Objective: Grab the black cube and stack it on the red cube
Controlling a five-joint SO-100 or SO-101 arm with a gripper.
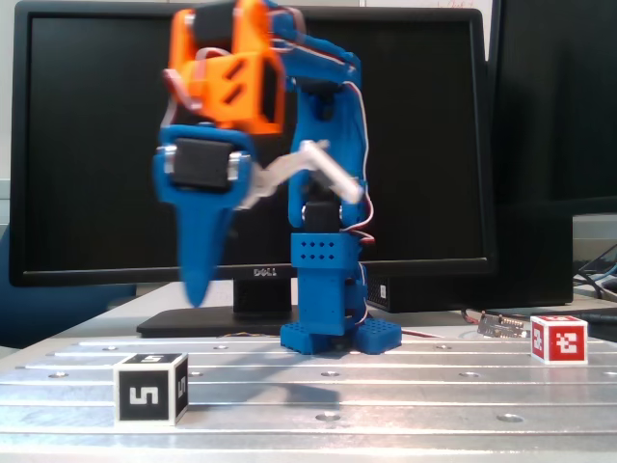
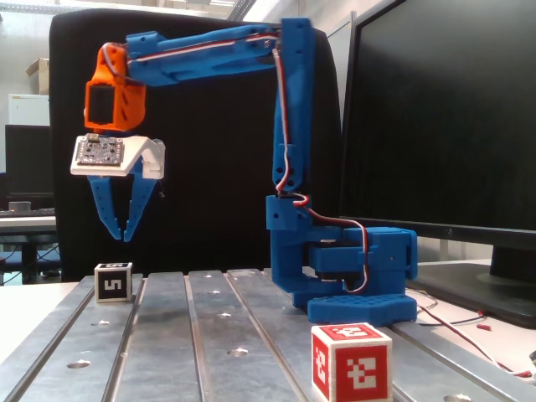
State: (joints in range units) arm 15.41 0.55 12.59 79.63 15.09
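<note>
The black cube [image 1: 151, 389] stands on the slotted metal table at the front left; in the other fixed view it [image 2: 113, 282] stands at the far left. The red cube [image 1: 558, 339] stands at the right, far from it; in the other fixed view it [image 2: 352, 363] is at the near edge. My gripper [image 2: 122, 238] hangs pointing down a little above the black cube, not touching it. Its two blue fingers meet at the tips and hold nothing. In the first fixed view the gripper [image 1: 196, 294] is blurred and seen side-on.
The blue arm base [image 1: 328, 333] stands mid-table between the cubes, also shown in the other fixed view [image 2: 360, 285]. A black monitor [image 1: 415, 116] stands behind it. A small circuit board [image 1: 501, 325] and cables [image 2: 469, 322] lie near the red cube.
</note>
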